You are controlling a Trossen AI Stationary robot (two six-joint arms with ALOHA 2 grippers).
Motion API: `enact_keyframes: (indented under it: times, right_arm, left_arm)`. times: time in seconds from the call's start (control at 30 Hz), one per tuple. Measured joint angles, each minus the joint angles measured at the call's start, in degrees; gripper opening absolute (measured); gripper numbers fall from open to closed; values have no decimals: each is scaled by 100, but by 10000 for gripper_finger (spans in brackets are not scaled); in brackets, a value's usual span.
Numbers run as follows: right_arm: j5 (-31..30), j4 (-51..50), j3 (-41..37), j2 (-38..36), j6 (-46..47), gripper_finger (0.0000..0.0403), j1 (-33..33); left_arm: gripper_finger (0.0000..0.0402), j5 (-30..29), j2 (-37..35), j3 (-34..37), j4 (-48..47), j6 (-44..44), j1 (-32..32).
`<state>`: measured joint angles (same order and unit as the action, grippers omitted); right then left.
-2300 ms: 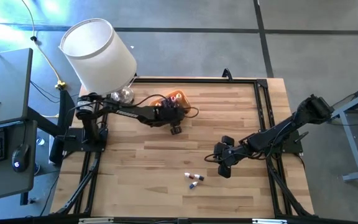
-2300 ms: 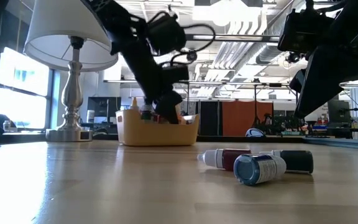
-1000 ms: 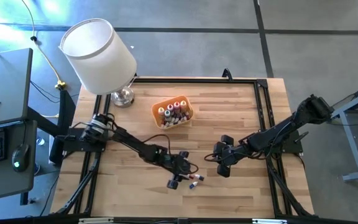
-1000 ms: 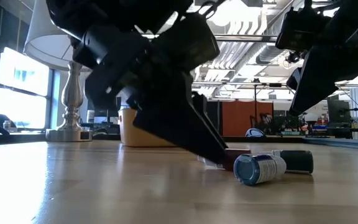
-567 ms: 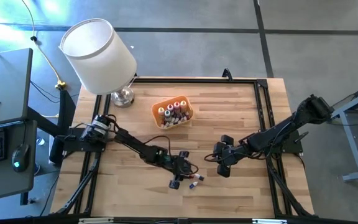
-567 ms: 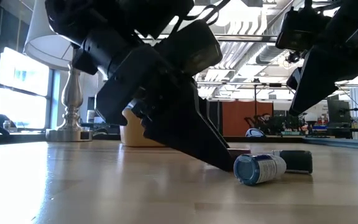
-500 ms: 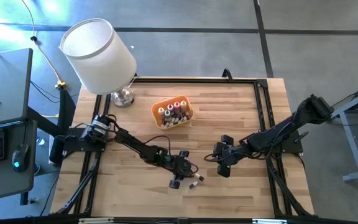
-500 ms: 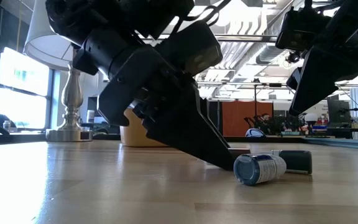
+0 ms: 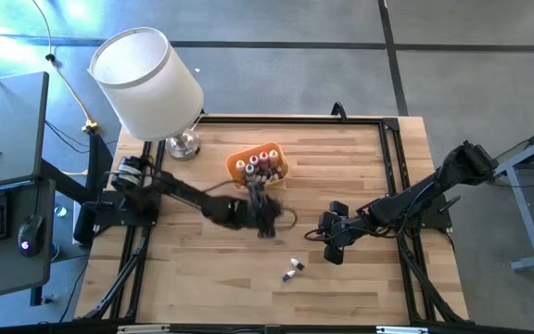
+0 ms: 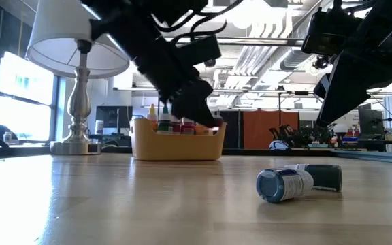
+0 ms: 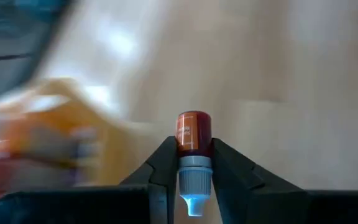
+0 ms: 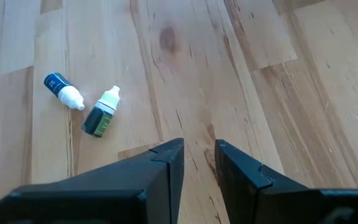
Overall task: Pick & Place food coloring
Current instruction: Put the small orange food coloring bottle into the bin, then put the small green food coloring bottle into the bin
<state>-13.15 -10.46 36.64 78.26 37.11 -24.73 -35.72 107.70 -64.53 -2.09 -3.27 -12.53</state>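
My left gripper (image 9: pixel 265 210) hangs above the table just in front of the orange tray (image 9: pixel 233 161), shut on a small red dropper bottle (image 11: pixel 194 130) with a white cap. Several more little bottles stand upright in the tray (image 10: pixel 141 145). Two bottles lie on their sides on the table near its front: a blue one (image 12: pixel 61 87) and a dark green one (image 12: pixel 99 118), seen together in the high view (image 9: pixel 292 270). My right gripper (image 9: pixel 332 243) waits open to their right, above the table (image 12: pixel 199 155). My left gripper pinches the red bottle between its two fingers at the lower body, just beside the white cap (image 11: pixel 194 154). The fingers lie along the bottle, cap end (image 11: pixel 191 180) toward the wrist and red body sticking out past the fingertips. The bottle is lifted clear of the table.
A lamp with a white shade (image 9: pixel 146 70) and a metal base (image 10: pixel 78 145) stands at the far left corner, close to the tray. A black frame rail (image 9: pixel 290 119) runs round the table. Bare wood lies between the tray and the two lying bottles.
My left gripper was down at the group of bottles near the front edge, shut on the red one. It has lifted it clear and swung quickly toward the far edge, up to the orange tray. The other two bottles stayed on the table.
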Motion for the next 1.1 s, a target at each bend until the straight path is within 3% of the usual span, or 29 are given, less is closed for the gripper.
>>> enact_keyframes:
  times: [0.1,0.2,0.4,0.47,0.77,0.93,1.1]
  right_arm:
    - [0,4,0,0,2,83,0]
    - [0,2,-2,0,1,83,0]
    - [2,2,-4,0,0,83,0]
    - [0,0,-4,0,-3,83,0]
    - [-18,62,-7,0,2,83,-2]
    - [-419,441,-7,0,-123,83,0]
    - [-986,938,-7,0,-1033,83,65]
  left_arm:
    - [72,-468,-241,2,-414,-3,418]
    - [72,-501,-274,-7,-383,-105,886]
    - [76,654,-265,0,-531,-511,1645]
    - [85,731,-264,0,-543,-558,1751]
    - [149,864,-264,0,-531,-602,1694]
    - [153,868,-332,1,-448,-552,1507]
    - [153,1453,-650,-195,-925,-455,1227]
